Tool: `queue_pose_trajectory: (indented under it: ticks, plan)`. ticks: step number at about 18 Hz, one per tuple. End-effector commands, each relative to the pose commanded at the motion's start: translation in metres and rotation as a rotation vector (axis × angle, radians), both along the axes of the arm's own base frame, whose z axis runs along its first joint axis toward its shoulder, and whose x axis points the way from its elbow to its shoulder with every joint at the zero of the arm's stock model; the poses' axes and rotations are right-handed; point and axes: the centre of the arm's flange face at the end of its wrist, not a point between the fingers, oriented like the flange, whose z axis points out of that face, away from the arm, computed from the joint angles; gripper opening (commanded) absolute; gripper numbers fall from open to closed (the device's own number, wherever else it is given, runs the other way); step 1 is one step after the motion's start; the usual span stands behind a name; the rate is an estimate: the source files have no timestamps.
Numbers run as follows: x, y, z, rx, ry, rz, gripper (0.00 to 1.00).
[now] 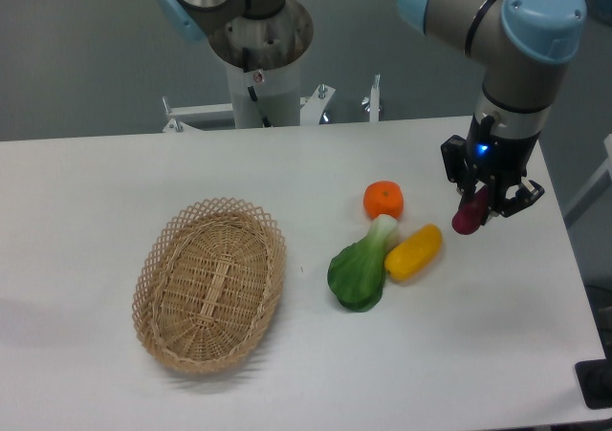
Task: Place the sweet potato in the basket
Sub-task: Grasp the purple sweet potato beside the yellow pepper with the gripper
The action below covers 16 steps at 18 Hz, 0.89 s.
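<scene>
- On my one camera feed I had a white table (287,374) filling most of the frame, matte and evenly lit, with a plain grey wall behind it.
- At the back edge stood the arm's white pedestal (260,87) on a metal bracket, and the grey arm with light blue joint caps (543,15) reached in from the upper right.
- I counted one basket (209,283), oval, tan wicker with a looped rim, lying left of centre with nothing inside it.
- I counted four pieces of produce in all: one orange fruit (383,200), one green leafy vegetable (361,269), one yellow vegetable (414,251) and one sweet potato (468,216).
- The orange fruit sat just behind the leafy vegetable's pale stalk; the yellow vegetable lay touching that stalk on its right side.
- One gripper (475,209) hung over the right part of the table, pointing down, a blue light glowing on its body.
- Its fingers were clenched on the sweet potato, whose reddish-purple end poked out below them, just right of the yellow vegetable and well apart from the basket.
- The sweet potato was clear of the table, not touching it.
</scene>
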Motion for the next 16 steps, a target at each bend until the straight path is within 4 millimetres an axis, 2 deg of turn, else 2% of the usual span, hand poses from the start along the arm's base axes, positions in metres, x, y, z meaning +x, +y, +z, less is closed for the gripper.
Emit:
queue_pose_trajectory:
  ticks: [2, 4, 7, 12, 14, 16]
  plan:
    - [0.001, -0.001, -0.004, -0.005, -0.006, 0.000, 0.28]
    - [0.008, 0.000, 0.005, 0.002, 0.004, 0.005, 0.28]
    - [0.021, 0.006, -0.006, -0.002, -0.017, 0.013, 0.28]
    - [0.048, 0.047, -0.028, -0.013, -0.062, 0.049, 0.28]
    - [0.067, 0.054, -0.047, -0.025, -0.093, 0.082, 0.28]
    - [0.091, 0.070, -0.059, -0.020, -0.093, 0.108, 0.28]
